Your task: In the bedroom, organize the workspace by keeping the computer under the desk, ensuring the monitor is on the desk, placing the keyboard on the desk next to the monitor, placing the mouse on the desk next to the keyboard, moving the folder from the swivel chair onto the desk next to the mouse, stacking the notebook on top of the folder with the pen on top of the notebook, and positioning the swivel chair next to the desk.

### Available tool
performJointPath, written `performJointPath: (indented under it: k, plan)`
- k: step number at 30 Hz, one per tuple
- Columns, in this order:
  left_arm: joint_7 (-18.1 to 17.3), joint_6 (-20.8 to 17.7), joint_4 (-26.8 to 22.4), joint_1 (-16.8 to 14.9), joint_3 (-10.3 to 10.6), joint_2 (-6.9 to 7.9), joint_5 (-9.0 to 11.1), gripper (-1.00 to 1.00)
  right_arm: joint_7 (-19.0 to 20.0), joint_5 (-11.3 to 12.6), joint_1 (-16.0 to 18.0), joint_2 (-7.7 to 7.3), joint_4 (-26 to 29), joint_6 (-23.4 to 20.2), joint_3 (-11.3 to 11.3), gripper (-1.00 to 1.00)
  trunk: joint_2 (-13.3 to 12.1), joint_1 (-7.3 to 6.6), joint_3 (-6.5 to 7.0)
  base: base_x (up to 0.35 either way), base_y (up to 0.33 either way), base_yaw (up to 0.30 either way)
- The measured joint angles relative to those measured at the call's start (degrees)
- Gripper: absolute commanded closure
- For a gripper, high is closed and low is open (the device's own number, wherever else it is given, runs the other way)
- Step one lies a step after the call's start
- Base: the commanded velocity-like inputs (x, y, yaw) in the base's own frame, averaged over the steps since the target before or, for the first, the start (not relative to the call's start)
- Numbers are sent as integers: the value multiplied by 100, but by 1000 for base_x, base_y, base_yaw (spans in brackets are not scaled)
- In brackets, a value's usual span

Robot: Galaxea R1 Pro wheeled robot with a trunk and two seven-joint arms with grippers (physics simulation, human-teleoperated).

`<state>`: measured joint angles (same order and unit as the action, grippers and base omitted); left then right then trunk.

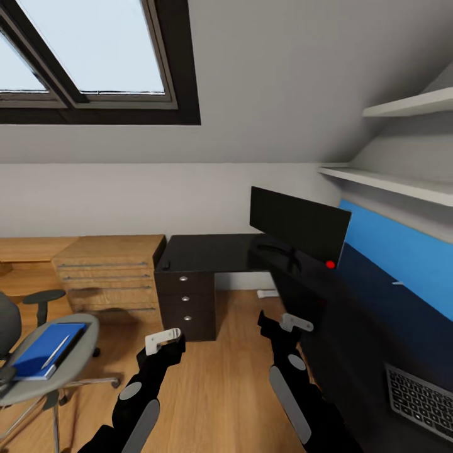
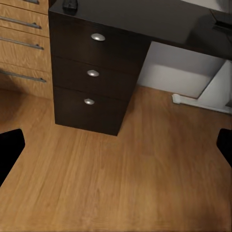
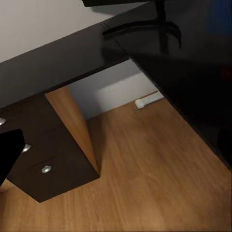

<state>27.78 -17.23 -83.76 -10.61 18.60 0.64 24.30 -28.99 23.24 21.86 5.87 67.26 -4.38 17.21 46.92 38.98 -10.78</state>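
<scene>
The black monitor (image 1: pixel 299 225) stands on the glossy black desk (image 1: pixel 207 251). The silver-grey keyboard (image 1: pixel 420 399) lies on the desk's near right part. On the grey swivel chair (image 1: pixel 75 371) at the left lies the blue folder (image 1: pixel 44 349) with the white pen (image 1: pixel 56 351) across it. A small dark thing, perhaps the mouse (image 2: pixel 70 5), sits on the desk corner above the drawers. The computer and notebook are out of view. My left gripper (image 1: pixel 165 340) (image 2: pixel 116 150) hangs open over the floor before the drawer unit (image 2: pixel 92 72). My right gripper (image 1: pixel 292 322) is open beside the desk's edge.
A light wooden drawer chest (image 1: pixel 110 270) stands left of the black drawers (image 1: pixel 187 305). A white bar (image 1: pixel 267 293) lies on the floor under the desk. White shelves (image 1: pixel 402 182) and a blue wall panel (image 1: pixel 402 245) are at the right. Wooden floor (image 1: pixel 220 384) spreads between chair and desk.
</scene>
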Motion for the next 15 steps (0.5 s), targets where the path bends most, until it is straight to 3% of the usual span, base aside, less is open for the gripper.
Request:
performJointPath:
  k: [15]
  plan:
    - [26,-1,1,-1,6,-9,-2,-100,11,2,1,-60,90,0,0,-100,-603,-330,270,-283,-243,0]
